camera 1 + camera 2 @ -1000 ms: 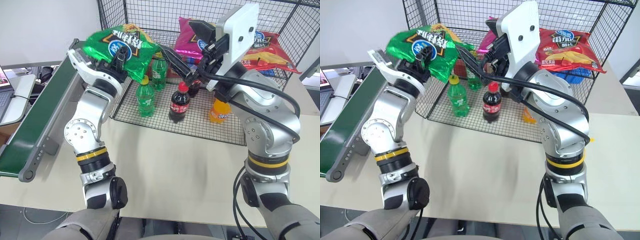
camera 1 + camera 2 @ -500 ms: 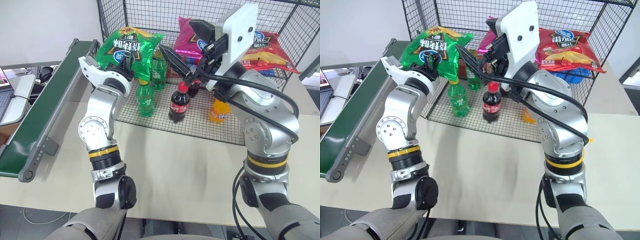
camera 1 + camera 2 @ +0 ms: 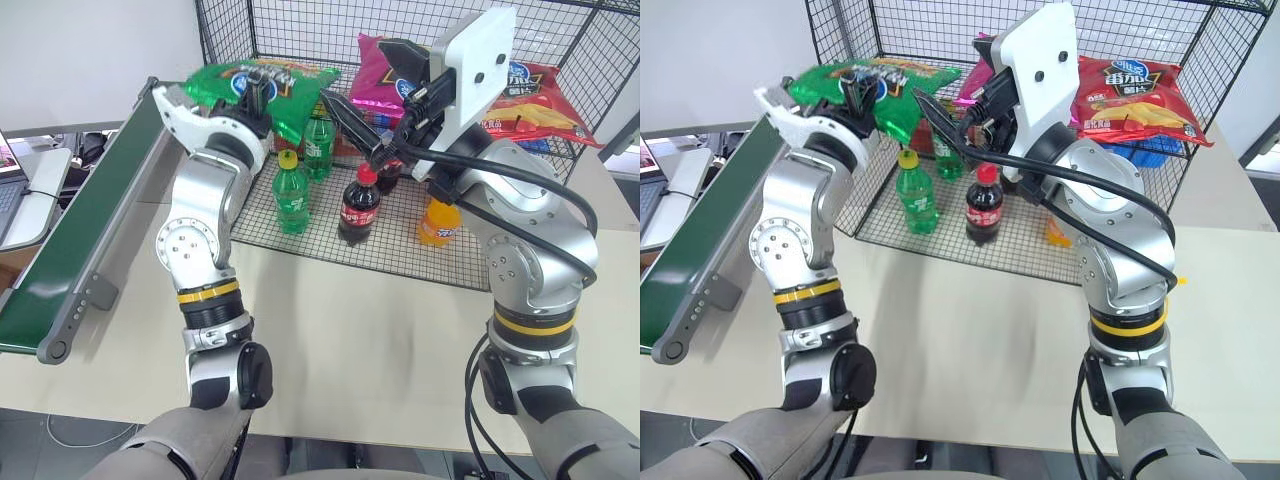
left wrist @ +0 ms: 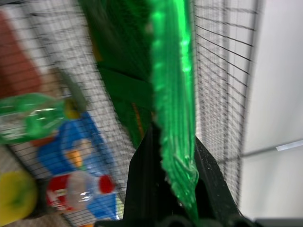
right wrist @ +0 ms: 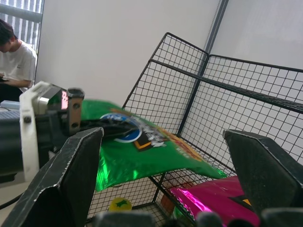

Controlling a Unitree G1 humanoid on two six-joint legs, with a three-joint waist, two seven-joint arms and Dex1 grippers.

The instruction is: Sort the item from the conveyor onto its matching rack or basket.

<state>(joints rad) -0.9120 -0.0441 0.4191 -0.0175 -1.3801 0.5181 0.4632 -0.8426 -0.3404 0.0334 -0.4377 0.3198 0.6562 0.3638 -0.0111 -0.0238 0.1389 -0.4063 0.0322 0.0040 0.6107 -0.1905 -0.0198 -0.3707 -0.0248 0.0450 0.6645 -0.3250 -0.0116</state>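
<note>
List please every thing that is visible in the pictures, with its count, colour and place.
chip bag: 1, shiny green, held up at the cage's front left corner.
magenta bag: 1, magenta, upper shelf of the cage.
red bag: 1, red, upper shelf, right of the magenta bag.
soda bottles: 2, green, cage floor, left side.
cola bottles: 2, dark with red cap, cage floor, middle.
orange bottle: 1, orange, cage floor, right.
cage: 1, black wire, back of the table.
conveyor: 1, dark green belt, grey frame, left.
table: 1, beige.
person: 1, white shirt, background.
left hand: 1, black fingers, shut on the chip bag.
right hand: 1, black fingers, open, before the cage.
</note>
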